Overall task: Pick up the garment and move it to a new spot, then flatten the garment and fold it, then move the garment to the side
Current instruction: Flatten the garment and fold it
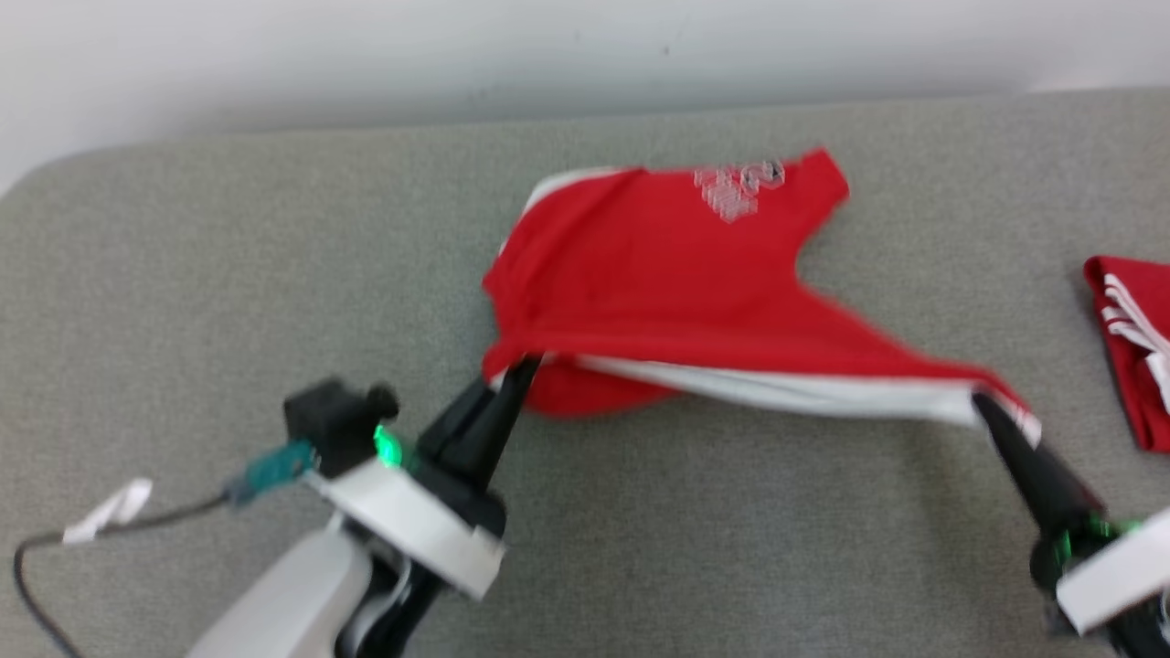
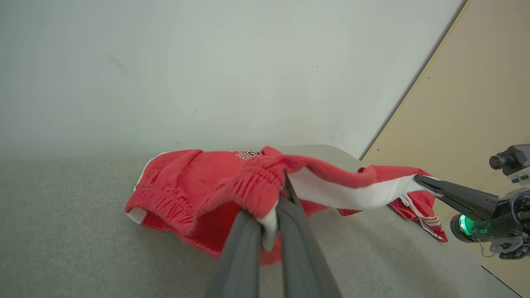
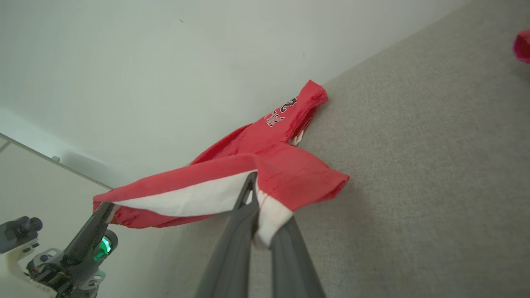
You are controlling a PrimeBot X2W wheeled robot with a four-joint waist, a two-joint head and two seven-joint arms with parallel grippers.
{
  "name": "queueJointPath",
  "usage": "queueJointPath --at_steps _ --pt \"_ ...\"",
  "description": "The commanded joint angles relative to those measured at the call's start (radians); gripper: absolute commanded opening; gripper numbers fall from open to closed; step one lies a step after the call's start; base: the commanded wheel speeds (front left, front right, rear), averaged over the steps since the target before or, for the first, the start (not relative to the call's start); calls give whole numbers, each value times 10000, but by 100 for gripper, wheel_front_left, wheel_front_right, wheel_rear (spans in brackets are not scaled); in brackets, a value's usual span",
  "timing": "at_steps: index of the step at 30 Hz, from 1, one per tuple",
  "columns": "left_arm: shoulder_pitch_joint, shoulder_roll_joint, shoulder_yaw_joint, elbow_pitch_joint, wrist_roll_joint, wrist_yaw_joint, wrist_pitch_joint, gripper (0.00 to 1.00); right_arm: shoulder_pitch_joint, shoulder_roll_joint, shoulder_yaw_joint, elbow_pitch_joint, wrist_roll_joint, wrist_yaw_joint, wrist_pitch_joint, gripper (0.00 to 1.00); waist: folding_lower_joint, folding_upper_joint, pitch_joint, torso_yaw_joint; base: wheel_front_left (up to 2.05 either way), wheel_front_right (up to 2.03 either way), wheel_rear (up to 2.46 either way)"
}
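Observation:
The garment [image 1: 658, 265] is a pair of red shorts with a white side stripe and a small print near one leg end. It hangs stretched between both grippers above the grey table [image 1: 183, 274], its far part resting on the surface. My left gripper [image 1: 523, 366] is shut on the elastic waistband corner [image 2: 267, 215]. At the right, my right gripper [image 1: 985, 402] is shut on the leg hem by the white stripe [image 3: 258, 203]. In the left wrist view the right gripper [image 2: 418, 179] pinches the stripe's end.
A second red garment with white stripes [image 1: 1133, 347] lies folded at the table's right edge. A white wall [image 1: 457, 55] runs behind the table. A dark cable with a white tag [image 1: 110, 512] trails from my left wrist at the lower left.

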Motion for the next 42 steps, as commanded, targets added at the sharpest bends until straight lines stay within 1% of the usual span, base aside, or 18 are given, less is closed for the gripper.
queueJointPath --at_steps 1,5,9,15,19,25,29,32,36,39,40,42 --pt "385 178 92 -192 20 70 -13 0 366 -204 16 -168 52 -15 64 0 1 0 -411 -56 0 0 0" --pt "1964 501 37 -1024 -163 340 -16 0 1880 -800 -61 -594 136 -15 182 0 1 0 -879 -28 0 0 0" --pt "3348 742 -353 -1671 -127 694 43 0 3218 -1229 -111 -928 210 -15 396 0 1 0 -1192 -5 0 0 0" --pt "5221 839 -513 -2251 -634 1280 2 0 5027 -1634 -453 -1381 289 -17 573 0 1 0 -1371 69 0 0 0" --pt "5961 863 -645 -2527 -813 1380 27 0 6001 -1786 -672 -1514 355 -18 801 0 1 0 -1502 196 0 0 0" --pt "6433 1061 -735 -3038 -1251 1428 343 0 6983 -1939 -1153 -1899 595 -18 1195 0 1 0 -1707 450 0 0 0" --pt "6259 1131 -613 -3367 -1548 1369 626 0 6647 -2003 -1596 -2101 603 -20 1352 0 1 0 -1732 564 0 0 0" --pt "5895 860 -452 -3601 -2127 1221 892 0 5876 -1966 -1793 -2065 640 -20 1600 0 1 0 -1646 684 0 0 0" --pt "5275 511 -137 -3797 -3134 1071 1435 0 4367 -2077 -1820 -1759 491 -20 2284 0 1 0 -1357 863 0 0 0" --pt "4719 332 71 -3890 -3797 1137 1986 0 3025 -1951 -1776 -1337 382 -20 2903 0 1 0 -1034 1092 0 0 0" --pt "4719 332 71 -3890 -3797 1137 1986 0 3025 -1951 -1776 -1337 382 -20 2903 0 1 0 -1034 1092 0 0 0" --pt "4255 179 163 -3848 -4057 1190 2327 0 2132 -1871 -1758 -964 241 -20 3353 0 1 0 -755 1329 0 0 0"
